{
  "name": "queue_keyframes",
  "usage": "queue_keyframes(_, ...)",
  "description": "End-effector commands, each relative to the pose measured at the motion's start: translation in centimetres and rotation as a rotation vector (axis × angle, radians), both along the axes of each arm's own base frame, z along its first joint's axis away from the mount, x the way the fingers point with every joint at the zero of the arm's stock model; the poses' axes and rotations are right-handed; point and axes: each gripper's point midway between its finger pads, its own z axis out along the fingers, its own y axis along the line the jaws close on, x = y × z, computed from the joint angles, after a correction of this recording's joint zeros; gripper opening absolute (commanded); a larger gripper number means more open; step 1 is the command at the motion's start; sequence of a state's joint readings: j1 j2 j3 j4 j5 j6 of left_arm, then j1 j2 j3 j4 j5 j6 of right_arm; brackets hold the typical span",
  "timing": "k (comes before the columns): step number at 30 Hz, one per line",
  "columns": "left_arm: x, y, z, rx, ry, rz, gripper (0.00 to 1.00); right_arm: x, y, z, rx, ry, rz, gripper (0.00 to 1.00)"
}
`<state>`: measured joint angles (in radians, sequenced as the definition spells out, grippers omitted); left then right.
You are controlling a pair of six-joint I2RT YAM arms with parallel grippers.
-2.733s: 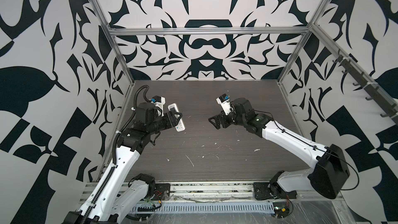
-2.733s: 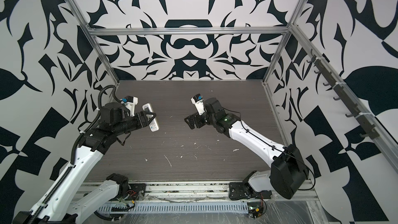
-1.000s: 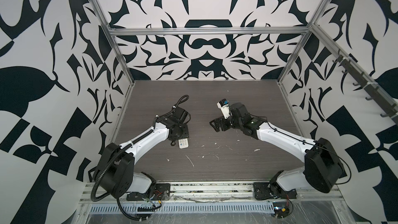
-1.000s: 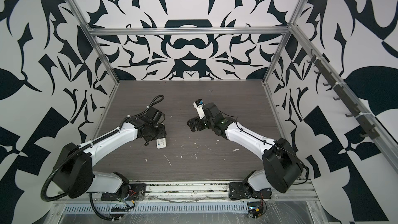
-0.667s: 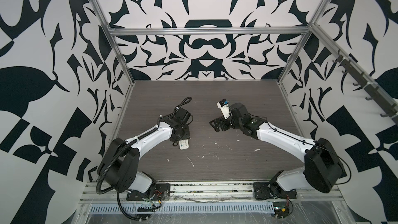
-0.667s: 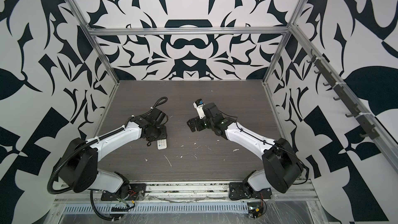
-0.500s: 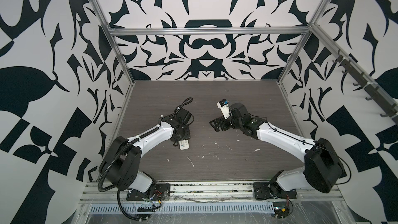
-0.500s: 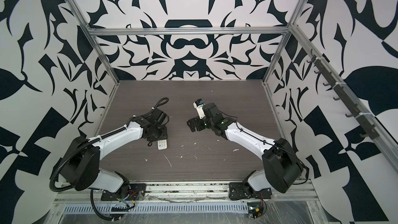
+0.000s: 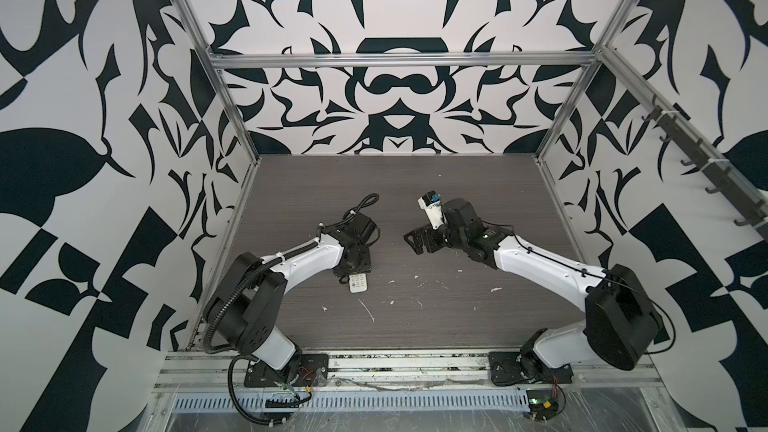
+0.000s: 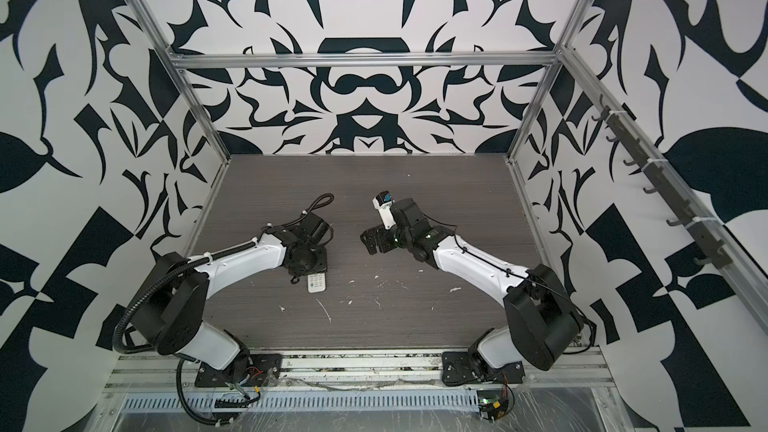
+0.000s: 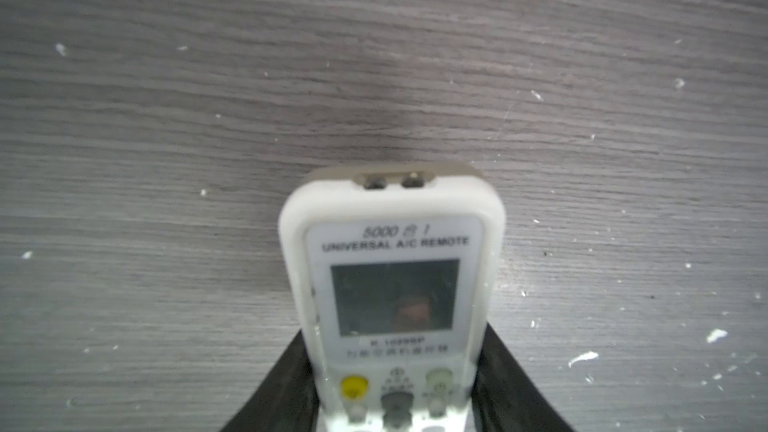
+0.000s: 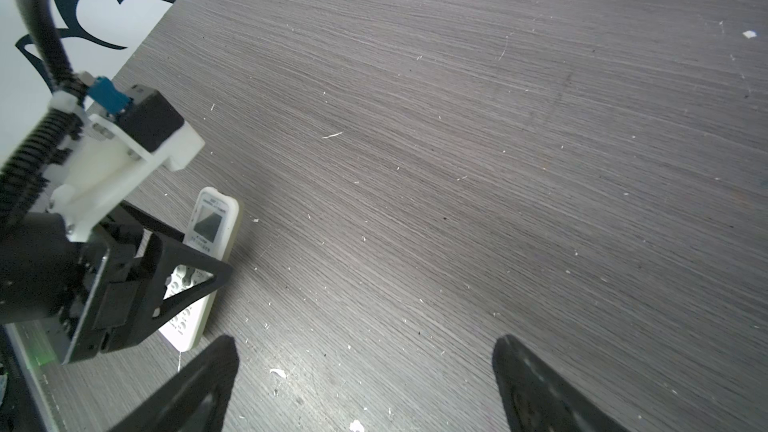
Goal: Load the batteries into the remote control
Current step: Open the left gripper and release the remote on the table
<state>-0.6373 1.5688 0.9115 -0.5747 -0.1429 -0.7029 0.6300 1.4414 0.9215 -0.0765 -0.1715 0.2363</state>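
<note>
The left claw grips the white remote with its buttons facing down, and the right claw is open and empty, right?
Not quite: the remote control faces up, screen and buttons showing in the left wrist view. The left gripper grips it; the right gripper is open and empty.

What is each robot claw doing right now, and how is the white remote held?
left gripper: shut on the remote control, a finger against each long side.
remote control: held in the left gripper just above the table, buttons and screen facing up.
right gripper: open wide, holding nothing, off to the side of the remote control.
batteries: none in view.
</note>
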Motion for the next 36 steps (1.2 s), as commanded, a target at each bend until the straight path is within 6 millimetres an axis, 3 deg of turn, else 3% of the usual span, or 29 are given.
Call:
queue_keyframes(1, 0.5, -0.3, 0.1, 0.010, -0.004, 0.006, 0.36, 0.4, 0.2, 1.1, 0.023, -0.040, 0.004, 0.99)
queue_keyframes(36, 0.4, -0.8, -2.0, 0.033, 0.030, -0.002, 0.40, 0.9, 0.4, 2.1, 0.033, -0.059, 0.001, 1.00)
